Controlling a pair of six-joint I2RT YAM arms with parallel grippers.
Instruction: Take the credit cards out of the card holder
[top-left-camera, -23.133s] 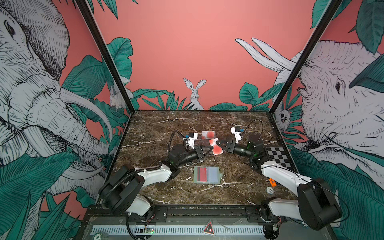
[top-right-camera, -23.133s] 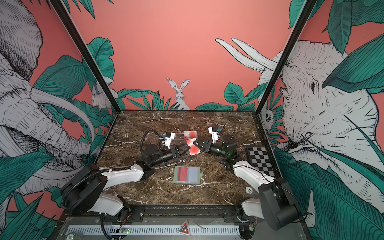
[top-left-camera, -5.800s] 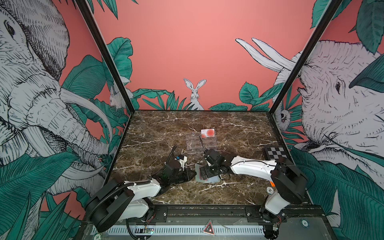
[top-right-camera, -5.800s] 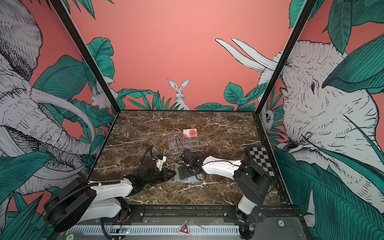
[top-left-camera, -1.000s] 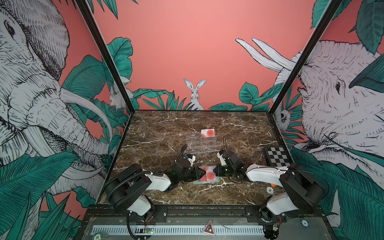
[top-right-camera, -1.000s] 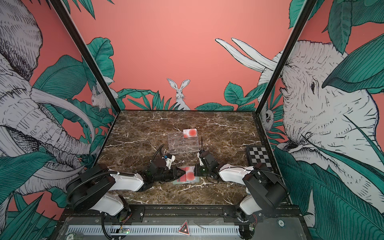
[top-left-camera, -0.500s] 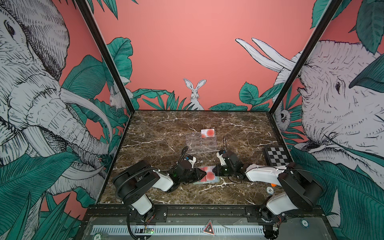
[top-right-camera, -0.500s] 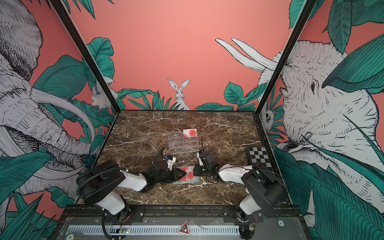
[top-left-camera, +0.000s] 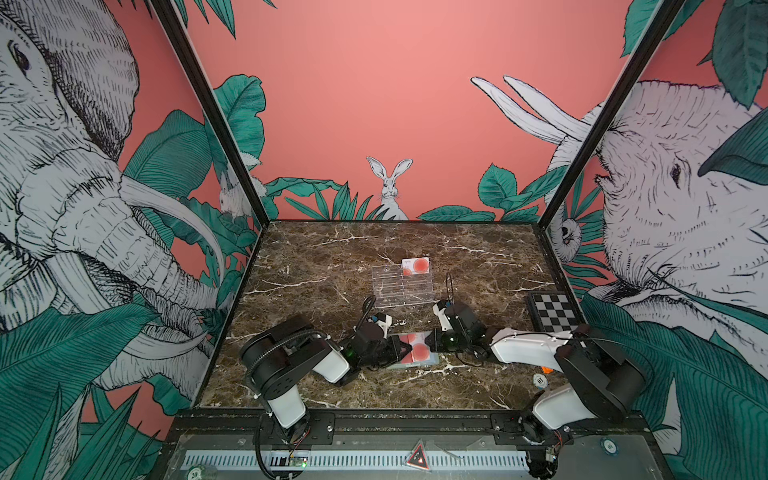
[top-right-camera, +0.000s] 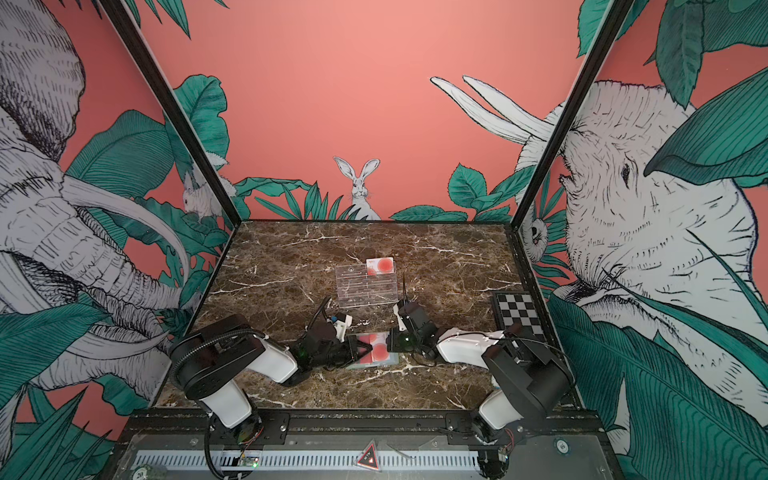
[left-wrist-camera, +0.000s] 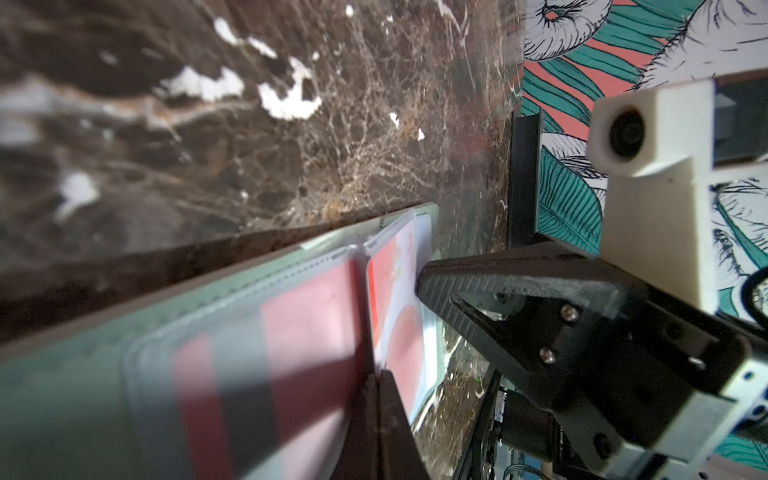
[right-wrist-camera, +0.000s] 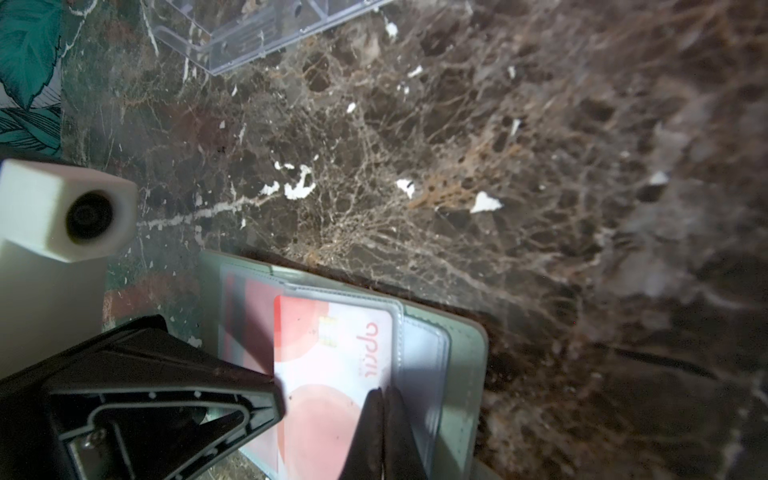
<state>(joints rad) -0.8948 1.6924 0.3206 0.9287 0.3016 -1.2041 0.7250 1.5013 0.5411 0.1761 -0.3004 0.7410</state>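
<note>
Left pincer (left-wrist-camera: 374, 380) newly shut on credit card (left-wrist-camera: 405, 332) edge — right pincer (right-wrist-camera: 380, 395) just opposite

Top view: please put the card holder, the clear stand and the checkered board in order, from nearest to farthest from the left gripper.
1. The card holder, right at the left gripper, near the front middle.
2. The clear stand, behind it, farther back.
3. The checkered board, far off on the right side.

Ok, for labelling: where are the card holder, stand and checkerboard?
card holder (right-wrist-camera: 467, 374), right wrist view, green cover edge.
stand (top-left-camera: 401, 291), in a top view, middle tiers.
checkerboard (top-left-camera: 555, 311), in a top view, centre.
</note>
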